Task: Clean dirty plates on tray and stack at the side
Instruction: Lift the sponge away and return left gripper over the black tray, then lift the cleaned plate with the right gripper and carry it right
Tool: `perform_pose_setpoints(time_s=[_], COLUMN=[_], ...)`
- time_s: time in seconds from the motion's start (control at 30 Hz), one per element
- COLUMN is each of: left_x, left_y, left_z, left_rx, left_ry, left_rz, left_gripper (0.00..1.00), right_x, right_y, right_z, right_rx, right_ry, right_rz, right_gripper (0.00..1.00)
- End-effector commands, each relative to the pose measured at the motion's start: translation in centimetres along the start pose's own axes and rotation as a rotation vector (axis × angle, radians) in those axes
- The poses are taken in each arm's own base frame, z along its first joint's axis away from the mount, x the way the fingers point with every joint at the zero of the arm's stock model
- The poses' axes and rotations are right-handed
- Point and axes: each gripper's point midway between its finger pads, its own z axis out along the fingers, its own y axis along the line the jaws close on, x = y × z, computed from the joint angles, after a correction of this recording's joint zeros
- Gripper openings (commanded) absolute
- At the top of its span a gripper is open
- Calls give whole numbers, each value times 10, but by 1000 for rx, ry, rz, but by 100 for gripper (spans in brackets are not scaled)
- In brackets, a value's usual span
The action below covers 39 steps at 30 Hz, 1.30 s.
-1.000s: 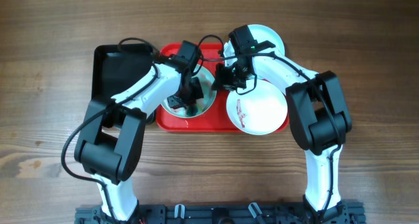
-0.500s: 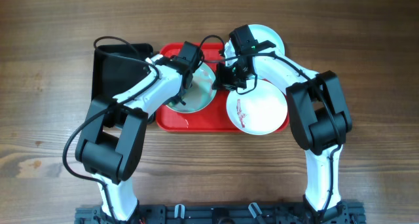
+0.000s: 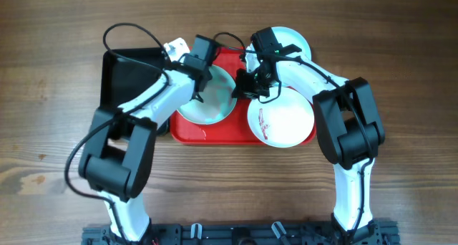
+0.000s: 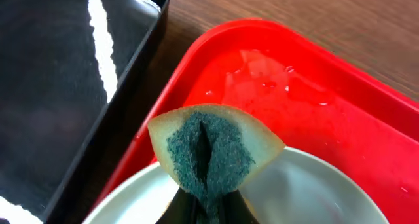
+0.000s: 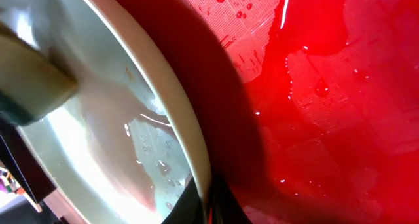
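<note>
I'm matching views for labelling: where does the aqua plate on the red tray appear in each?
Overhead: aqua plate, centre, on the red tray's left half.
Left wrist: bottom edge, partly hidden by the sponge.
Right wrist: left side, rim running diagonally.
Shared landmark: the red tray.

On the red tray, an aqua plate sits beside a smeared white plate.

Left arm has drawn the sponge to the plate rim, apparently.
</note>
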Motion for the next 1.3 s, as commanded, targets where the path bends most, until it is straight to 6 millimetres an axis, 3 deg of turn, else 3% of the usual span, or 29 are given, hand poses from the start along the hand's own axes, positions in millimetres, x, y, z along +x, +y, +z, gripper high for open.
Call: perform_pose_setpoints(time_s=[0.0, 0.17, 0.3, 0.43, 0.47, 0.5, 0.7, 0.83, 1.07, 1.27], left_x=[-60, -81, -70, -54, -50, -48, -58, -62, -69, -70], left_y=[-6, 34, 64, 82, 84, 88, 105, 114, 131, 135], left_z=[-57, -96, -110, -107, -107, -106, -101, -97, -92, -91], left_rx=[149, 116, 67, 26, 26, 26, 13, 35, 62, 71], left_ry=[-72, -84, -4, 88, 109, 133, 134, 158, 195, 207], left_rz=[-18, 1, -5, -5, -8, -16, -75, -124, -201, -220], left_gripper=[4, 4, 4, 4, 4, 6, 4, 4, 4, 4], right_x=[5, 2, -3, -7, -10, -14, -19, -18, -5, 12], right_y=[-13, -18, -18, -15, -15, -12, 4, 26, 56, 83], right_z=[12, 12, 12, 4, -3, -22, -86, -133, -187, -208], right_rx=[28, 60, 59, 88, 116, 183, 339, 453, 701, 954], right_ry=[25, 9, -10, -36, -58, -102, -255, -411, -655, -835], right_rz=[16, 46, 36, 19, 9, -8, -51, -100, -179, -290], right_gripper=[6, 6, 4, 4, 4, 4, 4, 4, 4, 4])
